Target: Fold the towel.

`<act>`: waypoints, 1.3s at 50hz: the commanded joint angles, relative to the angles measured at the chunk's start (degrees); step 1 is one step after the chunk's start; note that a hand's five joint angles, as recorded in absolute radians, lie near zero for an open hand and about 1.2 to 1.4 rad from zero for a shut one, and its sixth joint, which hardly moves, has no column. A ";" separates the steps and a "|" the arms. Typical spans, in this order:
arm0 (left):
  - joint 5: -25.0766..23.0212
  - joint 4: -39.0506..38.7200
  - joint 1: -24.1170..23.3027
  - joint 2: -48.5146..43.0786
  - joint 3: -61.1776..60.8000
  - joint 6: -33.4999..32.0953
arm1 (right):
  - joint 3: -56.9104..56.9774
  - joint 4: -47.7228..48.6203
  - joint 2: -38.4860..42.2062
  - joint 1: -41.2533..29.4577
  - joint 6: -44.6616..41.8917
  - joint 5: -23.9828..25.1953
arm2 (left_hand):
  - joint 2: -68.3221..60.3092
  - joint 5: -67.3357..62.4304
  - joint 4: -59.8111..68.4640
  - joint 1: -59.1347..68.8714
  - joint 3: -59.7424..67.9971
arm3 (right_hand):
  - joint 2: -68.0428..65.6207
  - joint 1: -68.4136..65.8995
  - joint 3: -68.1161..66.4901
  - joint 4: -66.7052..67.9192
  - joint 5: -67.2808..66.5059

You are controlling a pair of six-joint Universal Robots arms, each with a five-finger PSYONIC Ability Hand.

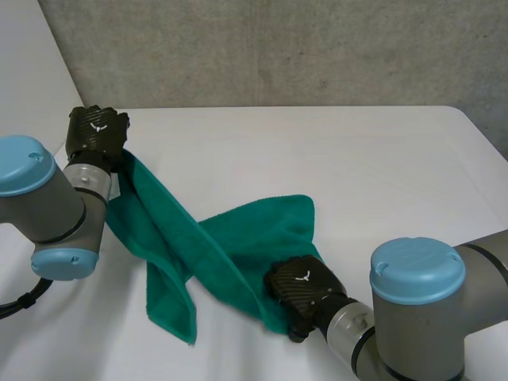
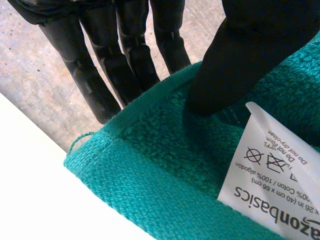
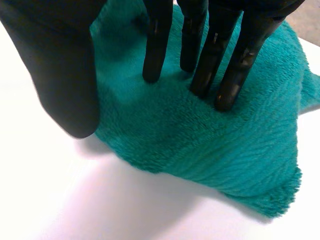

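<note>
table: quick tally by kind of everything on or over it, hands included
green towel: 1
white care label: 1
black robot hands: 2 (left hand, right hand)
total: 4

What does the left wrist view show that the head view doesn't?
Left wrist view: the label with its print, and the left hand pinching the towel near a corner. Head view: the right hand flat on the towel's near end, on the table. Both: towel and left hand.
</note>
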State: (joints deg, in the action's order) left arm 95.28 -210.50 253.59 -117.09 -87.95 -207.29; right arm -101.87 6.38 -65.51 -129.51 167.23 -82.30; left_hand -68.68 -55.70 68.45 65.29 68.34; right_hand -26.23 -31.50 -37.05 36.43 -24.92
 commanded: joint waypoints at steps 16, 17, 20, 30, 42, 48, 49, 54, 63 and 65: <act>-1.14 9.31 1.30 6.79 -9.43 0.04 | 7.99 -13.37 -13.67 12.86 -16.81 -5.07 | -11.32 -14.30 11.55 14.71 11.66 | -53.77 -48.50 -42.95 43.57 -45.08; -1.23 11.41 1.04 7.57 -10.48 0.04 | 8.61 -15.41 -13.59 13.49 -18.85 -4.89 | -11.32 -14.30 11.55 14.71 11.66 | -53.77 -48.50 -42.95 43.57 -45.08; -2.11 13.71 0.59 7.93 -11.28 0.04 | 11.15 -22.87 -12.45 15.16 -25.87 -4.89 | -11.32 -14.30 11.55 14.71 11.66 | -53.77 -48.50 -42.95 43.57 -45.08; -3.35 10.03 -0.81 4.51 3.02 -0.13 | 33.55 -19.31 -4.45 15.43 -23.01 -5.86 | -11.32 -14.30 11.55 14.71 11.66 | -53.77 -48.50 -42.95 43.57 -45.08; 4.04 -2.19 -3.89 12.32 22.30 4.78 | 50.80 0.30 -6.11 16.13 -16.06 -6.92 | -11.32 -14.30 11.55 14.71 11.66 | -53.77 -48.50 -42.95 43.57 -45.08; 3.87 -1.75 -3.98 15.57 10.38 6.28 | 44.93 -9.43 -6.82 16.83 -16.58 -0.17 | -11.32 -14.30 11.55 14.71 11.66 | -53.77 -48.50 -42.95 43.57 -45.08; 3.78 -1.75 -3.98 15.75 8.42 6.19 | 44.91 -9.46 -6.82 16.84 -16.58 -0.15 | -11.32 -14.30 11.55 14.71 11.66 | -53.77 -48.50 -42.95 43.57 -45.08; 2.99 -1.93 -3.28 15.84 -3.35 6.37 | 38.16 -15.87 -6.03 21.66 -19.48 5.47 | -11.32 -14.30 11.55 14.71 11.66 | -53.77 -48.50 -42.95 43.57 -45.08; -2.81 -2.46 -2.66 10.84 -17.96 6.37 | 25.33 -18.33 0.21 24.13 -30.63 6.36 | -11.32 -14.30 11.55 14.71 11.66 | -53.77 -48.50 -42.95 43.57 -45.08; -3.17 -2.46 -2.66 9.25 -18.84 6.28 | 23.74 -18.07 0.39 24.22 -30.56 6.53 | -11.32 -14.30 11.55 14.71 11.66 | -53.77 -48.50 -42.95 43.57 -45.08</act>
State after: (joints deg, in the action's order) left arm 94.90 -212.74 250.68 -103.01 -101.21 -200.83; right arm -71.41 -11.49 -68.00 -105.89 141.51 -75.14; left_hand -68.76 -55.70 68.47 65.29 68.49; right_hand -26.23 -55.70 -67.65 68.12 -56.51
